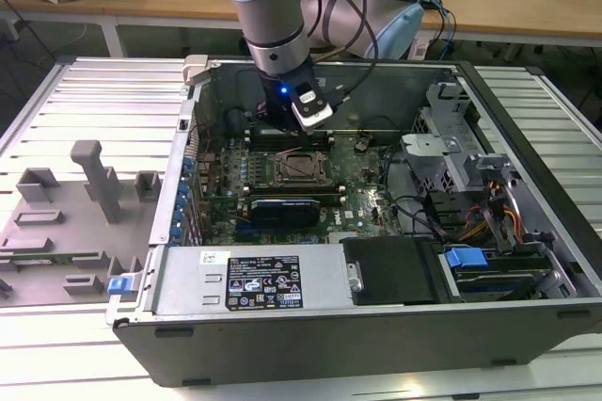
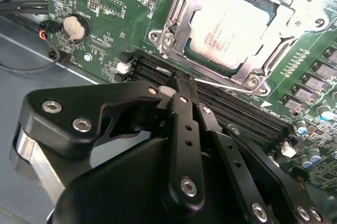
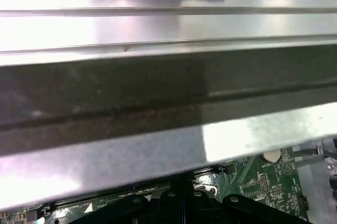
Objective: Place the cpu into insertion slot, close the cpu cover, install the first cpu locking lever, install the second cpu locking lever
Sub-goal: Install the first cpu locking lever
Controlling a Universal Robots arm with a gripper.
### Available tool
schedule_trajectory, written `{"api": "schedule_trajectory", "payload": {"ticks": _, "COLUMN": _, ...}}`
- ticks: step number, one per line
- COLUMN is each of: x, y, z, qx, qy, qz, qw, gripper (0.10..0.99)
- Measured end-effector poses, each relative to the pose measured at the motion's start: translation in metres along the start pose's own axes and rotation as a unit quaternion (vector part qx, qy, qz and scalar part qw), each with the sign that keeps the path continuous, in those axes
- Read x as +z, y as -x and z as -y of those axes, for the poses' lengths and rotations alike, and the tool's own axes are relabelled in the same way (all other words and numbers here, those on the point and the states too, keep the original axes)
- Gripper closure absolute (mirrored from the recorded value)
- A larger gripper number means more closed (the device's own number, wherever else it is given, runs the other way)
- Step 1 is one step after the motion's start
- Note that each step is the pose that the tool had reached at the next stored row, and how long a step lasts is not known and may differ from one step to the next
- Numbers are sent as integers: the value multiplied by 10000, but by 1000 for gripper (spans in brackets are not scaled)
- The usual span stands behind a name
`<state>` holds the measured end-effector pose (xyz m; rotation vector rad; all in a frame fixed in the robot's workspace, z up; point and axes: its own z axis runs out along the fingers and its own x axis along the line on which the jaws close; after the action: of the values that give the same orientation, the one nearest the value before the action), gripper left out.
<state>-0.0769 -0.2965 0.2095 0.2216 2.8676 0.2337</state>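
The cpu [image 2: 234,24] lies silver top up in the insertion slot [image 1: 303,168] on the green board. The cpu cover [image 2: 178,11], a metal frame, lies flat around it with the chip showing through its window. A thin metal locking lever [image 2: 226,85] runs along the near side of the socket, over the black memory slots. My gripper [image 2: 176,83] is shut, its black fingertips pressed together right at the free end of that lever; whether they pinch it I cannot tell. In the exterior view my gripper [image 1: 280,131] hangs just behind the socket.
The open computer case [image 1: 282,344] surrounds the board. A grey drive cage [image 1: 442,147] and cable bundles stand at the exterior view's right. A coin battery [image 2: 73,27] sits on the board beside the memory slots [image 2: 247,116]. The case's metal wall [image 3: 168,92] is close to the wrist.
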Motion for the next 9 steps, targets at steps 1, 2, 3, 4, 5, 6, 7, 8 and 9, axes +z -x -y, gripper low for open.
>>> {"api": "schedule_trajectory", "payload": {"ticks": 1, "x": 3, "y": -2, "z": 0, "qx": 63, "qy": -15, "qz": 13, "qw": 10000, "gripper": 980}}
{"api": "schedule_trajectory", "payload": {"ticks": 2, "x": 6, "y": -3, "z": 1, "qx": 142, "qy": -36, "qz": 27, "qw": 9999, "gripper": 980}}
{"api": "schedule_trajectory", "payload": {"ticks": 3, "x": 7, "y": -4, "z": 0, "qx": 196, "qy": -50, "qz": 37, "qw": 9998, "gripper": 980}}
{"api": "schedule_trajectory", "payload": {"ticks": 4, "x": 8, "y": -6, "z": -2, "qx": 223, "qy": -57, "qz": 42, "qw": 9997, "gripper": 980}}
{"api": "schedule_trajectory", "payload": {"ticks": 5, "x": 10, "y": -8, "z": -5, "qx": 244, "qy": -62, "qz": 46, "qw": 9997, "gripper": 980}}
{"api": "schedule_trajectory", "payload": {"ticks": 6, "x": 11, "y": -10, "z": -9, "qx": 263, "qy": -67, "qz": 49, "qw": 9996, "gripper": 980}}
{"api": "schedule_trajectory", "payload": {"ticks": 7, "x": 13, "y": -19, "z": -26, "qx": 296, "qy": -75, "qz": 55, "qw": 9995, "gripper": 980}}
{"api": "schedule_trajectory", "payload": {"ticks": 8, "x": 15, "y": -26, "z": -38, "qx": 322, "qy": -81, "qz": 60, "qw": 9994, "gripper": 980}}
{"api": "schedule_trajectory", "payload": {"ticks": 9, "x": 16, "y": -30, "z": -46, "qx": 342, "qy": -86, "qz": 64, "qw": 9994, "gripper": 980}}
